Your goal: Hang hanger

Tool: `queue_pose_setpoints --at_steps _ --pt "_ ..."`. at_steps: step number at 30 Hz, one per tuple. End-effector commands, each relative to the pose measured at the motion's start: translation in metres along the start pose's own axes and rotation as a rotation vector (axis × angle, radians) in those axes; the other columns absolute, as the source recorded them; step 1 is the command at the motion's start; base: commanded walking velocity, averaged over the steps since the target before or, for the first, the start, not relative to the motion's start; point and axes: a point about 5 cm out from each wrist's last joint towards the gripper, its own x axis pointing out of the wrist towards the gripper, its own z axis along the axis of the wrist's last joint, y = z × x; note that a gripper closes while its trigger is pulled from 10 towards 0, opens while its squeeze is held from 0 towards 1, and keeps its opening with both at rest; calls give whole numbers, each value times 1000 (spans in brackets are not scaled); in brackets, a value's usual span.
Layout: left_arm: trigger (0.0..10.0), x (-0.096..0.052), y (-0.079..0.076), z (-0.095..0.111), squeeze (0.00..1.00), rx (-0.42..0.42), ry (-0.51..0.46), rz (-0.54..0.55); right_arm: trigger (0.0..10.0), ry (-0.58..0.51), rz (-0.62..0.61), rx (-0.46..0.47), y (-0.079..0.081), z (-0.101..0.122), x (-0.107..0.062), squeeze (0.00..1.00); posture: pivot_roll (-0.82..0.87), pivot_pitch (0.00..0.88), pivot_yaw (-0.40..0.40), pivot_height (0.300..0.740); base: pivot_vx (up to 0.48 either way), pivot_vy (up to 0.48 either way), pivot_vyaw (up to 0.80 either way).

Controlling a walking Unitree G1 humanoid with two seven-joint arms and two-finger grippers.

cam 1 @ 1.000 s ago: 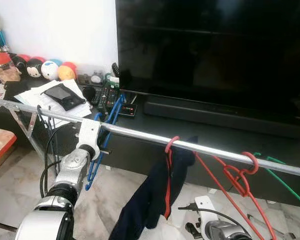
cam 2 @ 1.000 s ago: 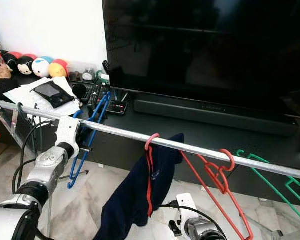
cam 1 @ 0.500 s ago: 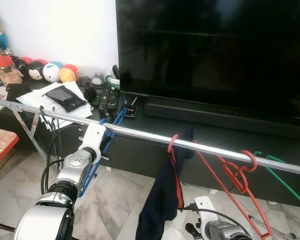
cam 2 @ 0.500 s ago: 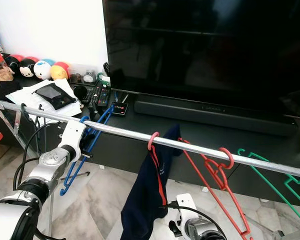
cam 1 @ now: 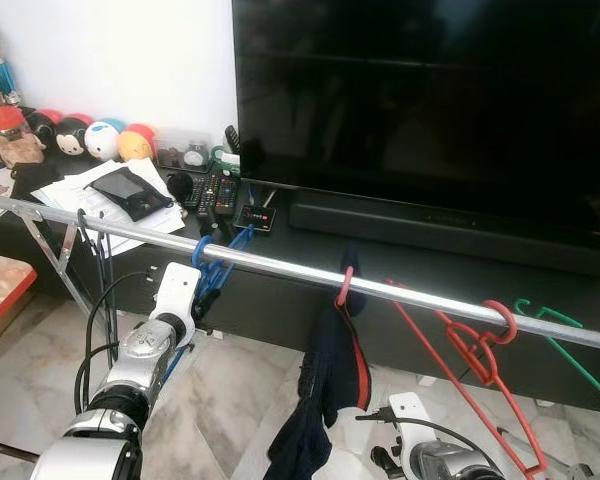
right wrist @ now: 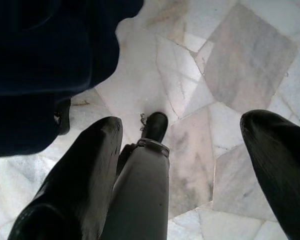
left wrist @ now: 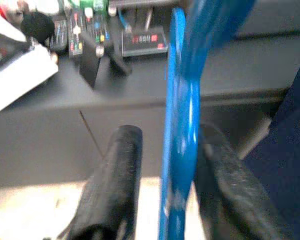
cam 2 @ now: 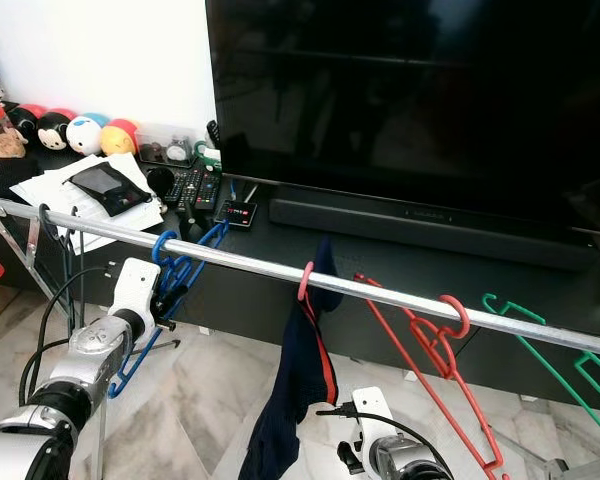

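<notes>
A blue hanger [cam 1: 206, 262] hangs by its hook on the silver rail [cam 1: 280, 266], toward the rail's left end. My left gripper [cam 1: 196, 302] is just below the rail, at the hanger's neck. In the left wrist view the blue hanger [left wrist: 182, 150] runs between the two black fingers [left wrist: 115, 185]; it lies against one finger and a gap shows at the other, so the gripper [left wrist: 170, 135] is open. My right gripper [right wrist: 182, 122] is low over the marble floor, fingers wide open and holding nothing.
On the same rail hang a red hanger with a navy garment [cam 1: 328, 385], a bare red hanger [cam 1: 478, 350] and a green hanger [cam 1: 560, 335]. Behind it a large TV [cam 1: 430, 100] stands on a black cabinet [cam 1: 310, 235] with remotes, papers and plush toys.
The blue hanger's hook has come down over the rail. My left arm has dropped below the rail. The navy garment has swung edge-on.
</notes>
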Motion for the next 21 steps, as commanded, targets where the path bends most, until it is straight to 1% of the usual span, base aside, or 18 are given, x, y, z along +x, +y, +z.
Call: queue_pose_setpoints --at_steps 1,2,3,4,7,10,11,12,13,18,19,20,21 --pt "10000 -2 0 3 1000 -25 -44 -3 10000 5 -9 -6 -3 -1 0 0 -3 0 -71 740 0 0 0" --pt "10000 -5 1 5 1000 -33 -70 -6 10000 5 -9 -7 -3 -1 0 0 8 0 -75 740 0 0 0" --pt "10000 -5 1 5 1000 -33 -70 -6 10000 5 -9 -7 -3 -1 0 0 8 0 -75 740 0 0 0" --pt "10000 -10 1 6 1000 -42 -108 -19 10000 5 -8 -8 -3 -1 0 0 8 0 -75 740 0 0 0" --pt "10000 -17 1 8 1000 -42 -144 -41 10000 6 -8 -10 -3 -1 0 0 8 0 -75 740 0 0 0" --pt "10000 -26 0 8 1000 -24 -166 -58 10000 6 -8 -13 -3 -1 -1 0 16 0 -77 740 0 0 0" --pt "10000 -32 0 8 1000 -21 -179 -57 10000 6 -8 -14 -3 -1 -1 0 16 0 -77 740 0 0 0" --pt "10000 -32 0 8 1000 -21 -179 -57 10000 6 -8 -14 -3 -1 -1 0 16 0 -77 740 0 0 0" --pt "10000 -37 0 8 1000 -18 -190 -54 10000 6 -8 -14 -4 -1 -1 0 18 0 -78 740 0 0 0" --pt "10000 -52 0 9 1000 -31 -216 -36 10000 5 -10 -14 -4 -1 -1 0 21 0 -79 740 0 0 0" --pt "10000 -58 -1 8 1000 -27 -212 -19 10000 5 -11 -14 -4 0 -1 0 21 0 -79 740 0 0 0" --pt "10000 -60 -2 7 0 -21 -205 -15 10000 5 -11 -15 -5 0 -1 0 25 0 -80 740 0 0 0" --pt "10000 -61 -3 6 0 -16 -201 -13 10000 5 -11 -16 -5 0 -1 0 25 0 -80 740 0 0 0"
